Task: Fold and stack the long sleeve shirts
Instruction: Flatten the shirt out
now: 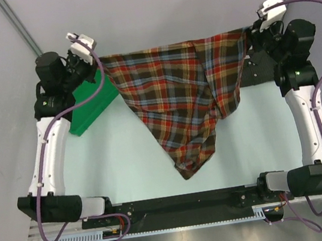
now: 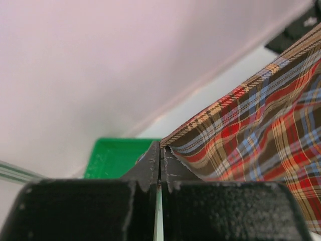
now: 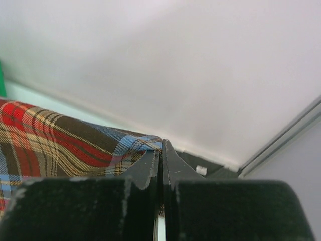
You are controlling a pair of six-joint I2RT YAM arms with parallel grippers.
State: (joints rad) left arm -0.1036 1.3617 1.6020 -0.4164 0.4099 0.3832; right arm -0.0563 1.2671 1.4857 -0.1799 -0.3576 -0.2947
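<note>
A red, brown and navy plaid long sleeve shirt (image 1: 172,94) hangs spread between my two raised grippers, and its lower part droops to a point over the pale table (image 1: 119,163). At the shirt's upper left corner is my left gripper (image 1: 99,62), shut on the cloth. In the left wrist view the hem of the plaid shirt (image 2: 261,130) runs out from the tip of the closed left gripper (image 2: 161,150). My right gripper (image 1: 249,34) is shut on the upper right corner. There the plaid shirt (image 3: 50,135) bunches at the tip of the right gripper (image 3: 161,148).
A green plastic tray (image 1: 90,110) lies at the far left of the table, partly under the left arm, and the green tray (image 2: 120,155) shows again behind the left jaws. White walls close in the back and sides. Both arm bases sit along the near black rail (image 1: 186,204).
</note>
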